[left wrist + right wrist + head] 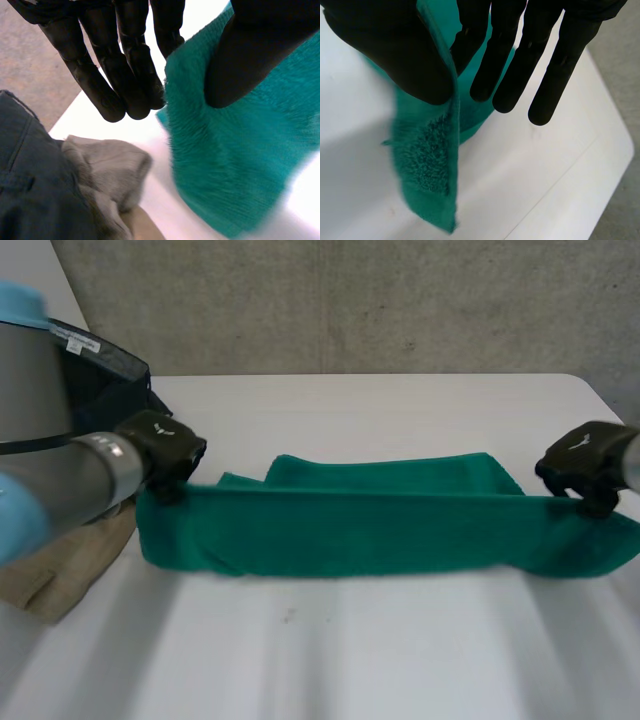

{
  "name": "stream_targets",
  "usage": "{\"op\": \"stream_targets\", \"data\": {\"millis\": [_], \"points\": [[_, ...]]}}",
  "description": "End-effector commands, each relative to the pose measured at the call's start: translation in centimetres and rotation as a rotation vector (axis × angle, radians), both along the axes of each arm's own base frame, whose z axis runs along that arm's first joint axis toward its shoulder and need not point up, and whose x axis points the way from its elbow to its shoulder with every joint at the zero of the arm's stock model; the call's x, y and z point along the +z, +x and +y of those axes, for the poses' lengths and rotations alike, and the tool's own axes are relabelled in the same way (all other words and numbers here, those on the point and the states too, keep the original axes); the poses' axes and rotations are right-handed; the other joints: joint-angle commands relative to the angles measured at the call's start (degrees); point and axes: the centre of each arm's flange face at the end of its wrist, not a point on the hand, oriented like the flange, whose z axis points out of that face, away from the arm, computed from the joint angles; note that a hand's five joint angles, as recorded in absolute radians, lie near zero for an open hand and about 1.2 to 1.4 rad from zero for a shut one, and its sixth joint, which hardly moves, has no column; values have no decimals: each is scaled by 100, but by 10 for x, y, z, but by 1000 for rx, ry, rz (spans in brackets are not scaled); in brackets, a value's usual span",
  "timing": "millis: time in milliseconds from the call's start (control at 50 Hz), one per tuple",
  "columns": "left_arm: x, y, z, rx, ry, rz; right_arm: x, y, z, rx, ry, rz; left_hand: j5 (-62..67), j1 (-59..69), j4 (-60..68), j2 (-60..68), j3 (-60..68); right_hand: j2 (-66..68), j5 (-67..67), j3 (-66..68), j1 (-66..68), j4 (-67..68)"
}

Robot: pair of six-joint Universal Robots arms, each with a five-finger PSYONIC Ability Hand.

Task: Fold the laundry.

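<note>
A green towel (370, 525) hangs stretched between my two hands above the white table (400, 410), its far part trailing on the tabletop. My left hand (165, 448) grips the towel's left end; in the left wrist view the thumb (250, 60) presses the green towel (235, 150) against the fingers (125, 75). My right hand (585, 465) holds the right end. In the right wrist view the thumb (395, 50) pinches the towel's edge (427, 165) against the fingers (515, 65), and the cloth hangs down from there.
At the table's left lie a dark blue garment (100, 375) and a beige cloth (60, 575). Under my left hand the left wrist view shows dark jeans (30, 185) and a grey-beige knit piece (107, 170). A concrete wall (350, 300) stands behind the table.
</note>
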Motion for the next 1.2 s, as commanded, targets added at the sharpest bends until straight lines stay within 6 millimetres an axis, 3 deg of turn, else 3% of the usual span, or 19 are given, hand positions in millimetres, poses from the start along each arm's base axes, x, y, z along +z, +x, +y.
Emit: {"op": "stream_targets", "data": {"millis": [20, 80, 100, 160, 180, 240, 300, 380, 540, 600, 620, 680, 700, 800, 900, 960, 1140, 1200], "points": [[25, -26, -73, 90, -267, 73, 0, 15, -65, -72, -222, 18, 1344, 1308, 1153, 1143, 1200, 1258, 1195, 1179, 1491, 1147], [65, -33, -82, 85, -421, 173, 31, 20, -88, -113, -415, -88, 1344, 1308, 1153, 1143, 1200, 1258, 1195, 1179, 1491, 1147], [94, -38, -85, 64, -541, 256, 55, 23, -100, -136, -549, -176, 1344, 1308, 1153, 1143, 1200, 1258, 1195, 1179, 1491, 1147], [135, -40, -87, 31, -713, 384, 91, 24, -112, -156, -742, -317, 1344, 1308, 1153, 1143, 1200, 1258, 1195, 1179, 1491, 1147], [158, -40, -86, 13, -821, 465, 113, 23, -115, -160, -858, -406, 1344, 1308, 1153, 1143, 1200, 1258, 1195, 1179, 1491, 1147], [192, -35, -86, 10, -1001, 600, 144, 23, -117, -146, -1041, -553, 1344, 1308, 1153, 1143, 1200, 1258, 1195, 1179, 1491, 1147], [195, -34, -86, 12, -1037, 639, 155, 25, -116, -116, -1132, -596, 1344, 1308, 1153, 1143, 1200, 1258, 1195, 1179, 1491, 1147], [178, -36, -90, 10, -977, 625, 147, 30, -115, -84, -1123, -598, 1344, 1308, 1153, 1143, 1200, 1258, 1195, 1179, 1491, 1147], [109, -34, -106, 53, -792, 558, 95, 40, -121, -73, -971, -569, 1344, 1308, 1153, 1143, 1200, 1258, 1195, 1179, 1491, 1147], [67, -38, -110, 60, -697, 515, 59, 43, -124, -80, -859, -542, 1344, 1308, 1153, 1143, 1200, 1258, 1195, 1179, 1491, 1147], [43, -40, -110, 61, -639, 490, 35, 45, -124, -79, -778, -525, 1344, 1308, 1153, 1143, 1200, 1258, 1195, 1179, 1491, 1147], [3, -45, -107, 52, -550, 447, 0, 47, -121, -80, -654, -496, 1344, 1308, 1153, 1143, 1200, 1258, 1195, 1179, 1491, 1147], [-20, -48, -104, 49, -498, 413, -24, 48, -118, -80, -568, -476, 1344, 1308, 1153, 1143, 1200, 1258, 1195, 1179, 1491, 1147], [-73, -45, -90, 42, -369, 288, -74, 35, -106, -106, -382, -378, 1344, 1308, 1153, 1143, 1200, 1258, 1195, 1179, 1491, 1147], [-95, -38, -61, 24, -238, 156, -83, 14, -80, -115, -237, -258, 1344, 1308, 1153, 1143, 1200, 1258, 1195, 1179, 1491, 1147], [-95, -31, -33, 12, -135, 93, -77, 5, -62, -97, -167, -210, 1344, 1308, 1153, 1143, 1200, 1258, 1195, 1179, 1491, 1147], [-88, 4, 81, -84, 252, -170, -47, -38, 36, 20, 245, 64, 1344, 1308, 1153, 1143, 1200, 1258, 1195, 1179, 1491, 1147], [-84, 8, 92, -119, 265, -195, -42, -43, 43, 66, 255, 108, 1344, 1308, 1153, 1143, 1200, 1258, 1195, 1179, 1491, 1147]]}}
